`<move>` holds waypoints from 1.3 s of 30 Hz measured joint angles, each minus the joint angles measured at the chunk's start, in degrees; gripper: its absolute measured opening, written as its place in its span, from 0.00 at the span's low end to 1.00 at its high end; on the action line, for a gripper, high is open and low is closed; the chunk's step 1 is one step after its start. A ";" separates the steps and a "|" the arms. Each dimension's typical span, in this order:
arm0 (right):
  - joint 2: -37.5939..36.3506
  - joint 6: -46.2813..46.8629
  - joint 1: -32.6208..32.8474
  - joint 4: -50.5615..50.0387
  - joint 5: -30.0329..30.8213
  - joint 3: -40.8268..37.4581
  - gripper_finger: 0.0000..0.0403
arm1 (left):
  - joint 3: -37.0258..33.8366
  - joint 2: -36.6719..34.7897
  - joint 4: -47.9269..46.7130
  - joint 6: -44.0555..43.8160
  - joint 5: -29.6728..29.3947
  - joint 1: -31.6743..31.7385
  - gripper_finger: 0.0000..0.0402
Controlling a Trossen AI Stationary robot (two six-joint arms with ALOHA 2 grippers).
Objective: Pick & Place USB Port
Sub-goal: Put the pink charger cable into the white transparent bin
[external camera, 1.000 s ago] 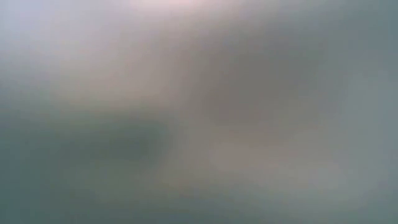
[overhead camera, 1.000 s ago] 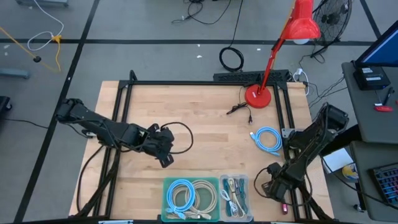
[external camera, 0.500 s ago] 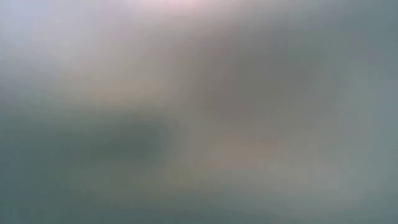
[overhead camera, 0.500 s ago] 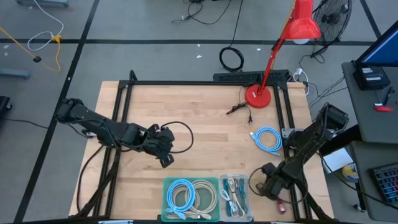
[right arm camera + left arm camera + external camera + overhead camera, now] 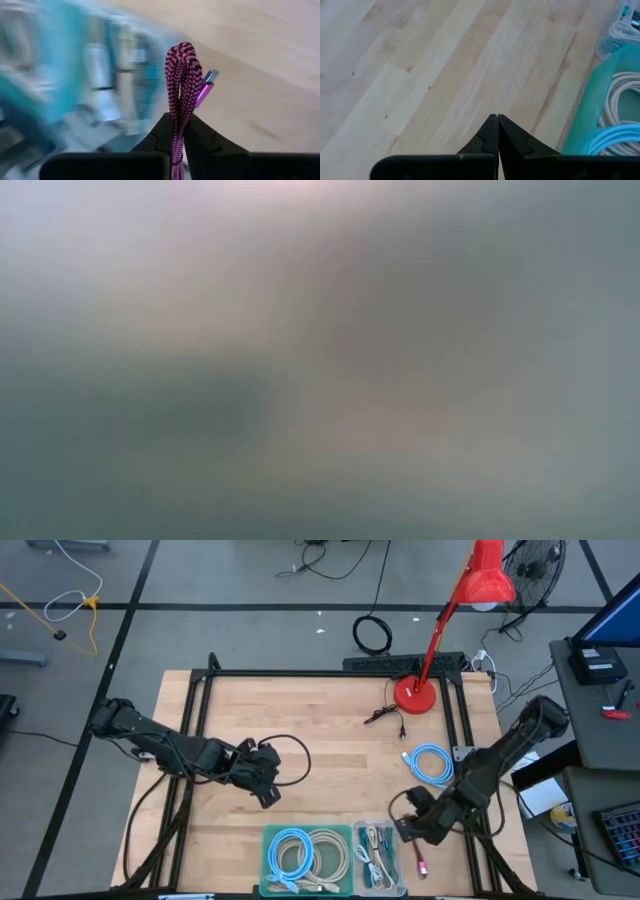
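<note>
My right gripper (image 5: 181,122) is pinched on a pink-and-black braided cable (image 5: 180,75), folded into a tight bundle, woven zigzag texture, with a shiny metallic pink plug (image 5: 204,89) and silver tip poking out beside it. In the high view the right gripper (image 5: 410,830) sits lower right of centre, just beside the small clear tray (image 5: 377,855), and the cable (image 5: 420,862) dangles below it as a thin pink line next to the tray's right wall. I think it hangs just outside the tray, but the overhead angle is poor for that.

My left gripper (image 5: 497,131) is fully closed on nothing, dark matte fingers meeting in a point over bare wood. In the high view it (image 5: 268,795) waits left of centre.

The teal tray (image 5: 268,858) at the bottom centre holds a coiled light-blue cable (image 5: 291,852) and a coiled cream cable (image 5: 328,852), both smooth and round. Another light-blue coil (image 5: 431,764) lies loose on the table, right of centre. A red desk lamp (image 5: 418,692) with a round base stands at the upper right.

Table (image 5: 300,720) is pale butcher-block wood, plank grain visible, in a black metal frame. Grey floor around it with loose cords. Low view is an unreadable blur.
</note>
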 joint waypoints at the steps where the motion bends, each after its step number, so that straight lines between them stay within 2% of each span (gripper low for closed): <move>1: 0.17 -1.70 -0.77 -0.02 0.50 1.74 0.04 | 0.00 0.00 0.00 0.00 -0.13 0.00 0.00; 8: 7.84 -13.87 -5.80 0.62 3.04 15.76 0.04 | 0.00 0.00 0.00 0.02 -1.58 0.00 0.00; 13: 15.94 -17.92 -7.64 -0.18 3.30 22.42 0.04 | 0.00 0.00 0.00 -0.36 -1.73 -0.30 0.00; 18: 20.17 -17.86 -7.95 -0.37 2.80 23.21 0.04 | 0.00 0.00 -0.04 -1.22 -2.03 -1.72 0.00; 39: 24.26 -16.36 -6.75 0.07 2.50 23.26 0.04 | 0.00 0.00 -0.31 -2.86 -1.99 -4.20 0.00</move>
